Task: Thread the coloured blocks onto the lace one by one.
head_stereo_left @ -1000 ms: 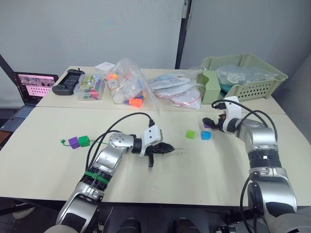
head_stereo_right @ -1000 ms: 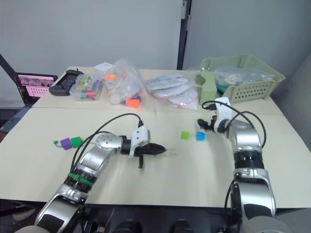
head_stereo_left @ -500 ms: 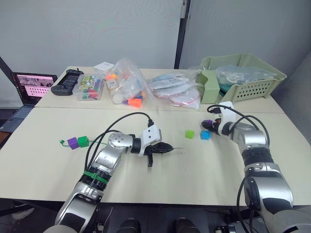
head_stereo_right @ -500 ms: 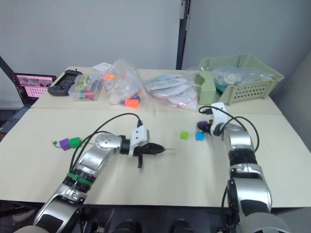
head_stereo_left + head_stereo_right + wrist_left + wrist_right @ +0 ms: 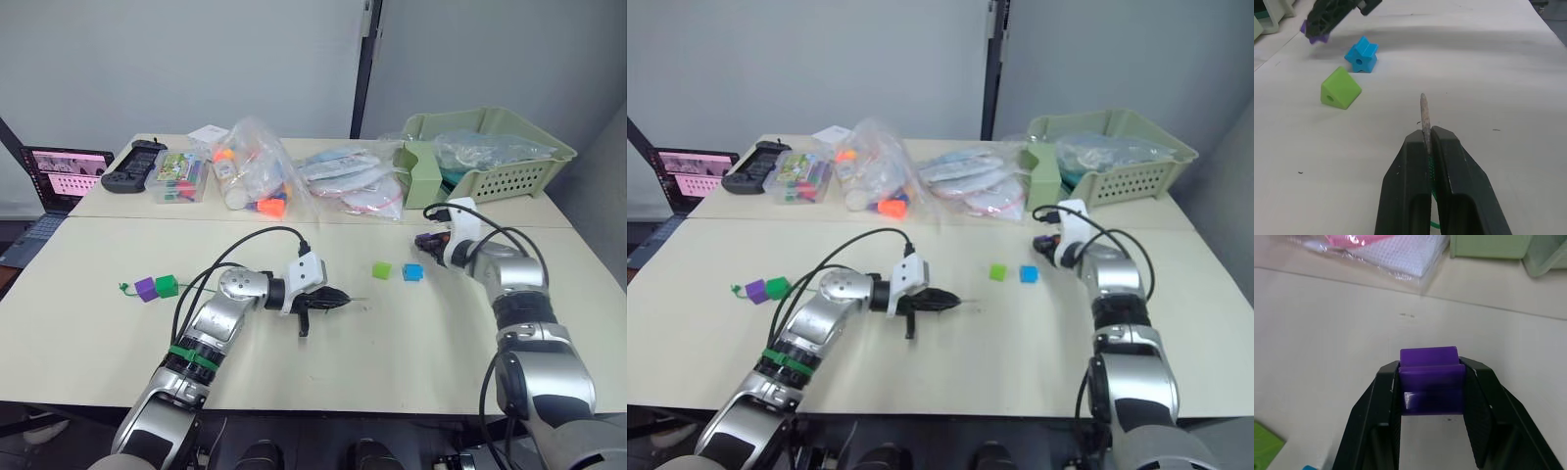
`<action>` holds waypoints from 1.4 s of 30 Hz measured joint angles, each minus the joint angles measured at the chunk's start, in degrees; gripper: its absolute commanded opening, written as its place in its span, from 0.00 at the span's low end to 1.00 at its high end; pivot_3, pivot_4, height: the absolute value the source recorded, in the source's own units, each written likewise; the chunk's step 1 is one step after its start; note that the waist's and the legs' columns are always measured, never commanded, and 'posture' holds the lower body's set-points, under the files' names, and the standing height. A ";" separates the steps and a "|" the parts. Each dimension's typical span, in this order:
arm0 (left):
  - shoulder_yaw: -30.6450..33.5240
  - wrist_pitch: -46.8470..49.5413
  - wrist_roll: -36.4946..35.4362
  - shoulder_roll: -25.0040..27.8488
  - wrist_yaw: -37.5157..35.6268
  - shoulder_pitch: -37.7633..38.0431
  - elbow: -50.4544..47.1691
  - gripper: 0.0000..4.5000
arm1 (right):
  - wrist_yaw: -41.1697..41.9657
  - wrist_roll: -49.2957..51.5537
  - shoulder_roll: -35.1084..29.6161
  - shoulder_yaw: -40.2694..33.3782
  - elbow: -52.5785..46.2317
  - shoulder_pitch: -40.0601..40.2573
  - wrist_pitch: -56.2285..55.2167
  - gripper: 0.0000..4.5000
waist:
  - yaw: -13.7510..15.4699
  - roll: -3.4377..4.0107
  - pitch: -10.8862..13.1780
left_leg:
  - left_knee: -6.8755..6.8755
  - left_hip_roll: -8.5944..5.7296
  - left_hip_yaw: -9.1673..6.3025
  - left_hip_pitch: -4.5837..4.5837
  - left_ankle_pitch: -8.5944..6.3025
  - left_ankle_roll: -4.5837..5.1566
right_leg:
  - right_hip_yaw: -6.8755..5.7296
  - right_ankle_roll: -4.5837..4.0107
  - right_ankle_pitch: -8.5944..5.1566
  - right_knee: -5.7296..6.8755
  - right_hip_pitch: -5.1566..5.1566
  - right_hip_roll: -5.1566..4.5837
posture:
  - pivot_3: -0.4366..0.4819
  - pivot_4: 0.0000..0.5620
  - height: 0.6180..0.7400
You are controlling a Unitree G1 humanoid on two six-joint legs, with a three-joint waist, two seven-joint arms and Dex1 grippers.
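Already two blocks (image 5: 157, 287), purple and dark green, sit threaded near the tabletop's left edge. Left gripper (image 5: 1426, 139) pinches the lace (image 5: 1424, 115) tip mid-table; right gripper (image 5: 1431, 382) clasps a purple block (image 5: 1431, 384); light green block (image 5: 382, 270) and blue block (image 5: 412, 272) remain.

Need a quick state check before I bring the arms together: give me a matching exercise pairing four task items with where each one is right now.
Items:
1. lace tip
2. purple block
3. blue block
4. dark green block

States:
A. loose on the table beside the light green block
B. clamped in the right gripper
C. pinched in the left gripper
D. already on the lace, far left

Pairs: 1-C, 2-B, 3-A, 4-D
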 measured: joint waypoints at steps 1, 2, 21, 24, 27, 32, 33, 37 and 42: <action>-0.05 -0.02 0.00 -0.07 -0.03 0.02 -0.01 0.00 | 0.25 1.33 -0.84 -0.80 -5.00 1.75 2.86 0.26 | 0.15 0.00 0.00 | 0.00 0.00 -0.02 -0.01 0.00 0.00 | -0.01 0.00 0.00 -0.01 0.00 0.00 | 0.48 0.27 0.97; -0.11 -0.02 0.01 -0.05 -0.09 0.07 -0.01 0.00 | 0.42 2.07 -1.49 -1.36 -9.30 3.32 5.44 0.26 | 0.24 0.00 0.00 | 0.00 0.01 -0.03 -0.02 0.00 0.00 | -0.01 0.00 0.00 -0.01 0.00 0.00 | 0.48 0.27 0.97; -3.49 -4.74 0.12 -3.78 -7.67 -4.12 8.38 0.00 | -15.69 14.49 15.96 -8.30 -84.75 38.40 50.75 0.26 | 0.71 0.01 -0.01 | 0.09 0.00 -0.06 -0.10 0.00 0.00 | -0.05 0.05 -0.03 -0.13 0.02 0.04 | 0.48 0.27 0.97; -3.67 -5.04 0.13 -4.19 -8.45 -4.86 9.47 0.00 | -19.24 12.53 18.52 -6.17 -86.16 43.26 48.34 0.26 | 0.62 0.01 -0.01 | 0.09 0.02 -0.07 -0.08 0.00 0.00 | -0.06 0.05 -0.04 -0.13 0.03 0.09 | 0.48 0.27 0.97; -3.73 -5.19 0.16 -4.39 -8.85 -5.10 10.30 0.00 | -22.14 10.31 21.07 -4.38 -85.31 46.22 44.34 0.26 | 0.42 0.01 -0.01 | 0.08 0.03 -0.06 -0.07 0.00 0.00 | -0.05 0.05 -0.04 -0.15 0.02 0.10 | 0.48 0.27 0.97; -4.02 -5.96 0.50 -4.04 -9.17 -5.10 10.33 0.00 | -24.06 8.68 23.19 -1.96 -81.58 49.40 37.85 0.26 | 0.44 0.01 -0.01 | 0.09 0.03 -0.06 -0.06 0.00 0.00 | -0.04 0.05 -0.04 -0.15 0.04 0.10 | 0.48 0.27 0.97; -4.02 -6.16 0.53 -3.83 -9.17 -5.10 10.33 0.00 | -24.16 8.34 23.20 -1.66 -81.30 49.57 36.81 0.26 | 0.45 0.01 -0.01 | 0.09 0.03 -0.05 -0.06 0.00 0.00 | -0.04 0.05 -0.04 -0.17 0.04 0.10 | 0.48 0.27 0.97; -4.02 -6.31 0.53 -3.44 -9.12 -5.09 10.33 0.00 | -24.43 8.01 23.74 -1.19 -80.54 49.85 34.99 0.49 | 0.48 0.01 -0.01 | 0.08 0.04 -0.07 -0.06 0.00 0.00 | -0.05 0.05 -0.04 -0.18 0.05 0.11 | 0.48 0.27 0.97; -4.02 -6.30 0.52 -3.22 -8.69 -4.87 10.30 0.00 | -23.76 8.78 24.24 -1.83 -81.68 49.80 36.89 0.87 | 0.57 0.01 -0.01 | 0.09 0.03 -0.07 -0.07 0.00 0.00 | -0.05 0.06 -0.04 -0.19 0.05 0.10 | 0.48 0.27 0.97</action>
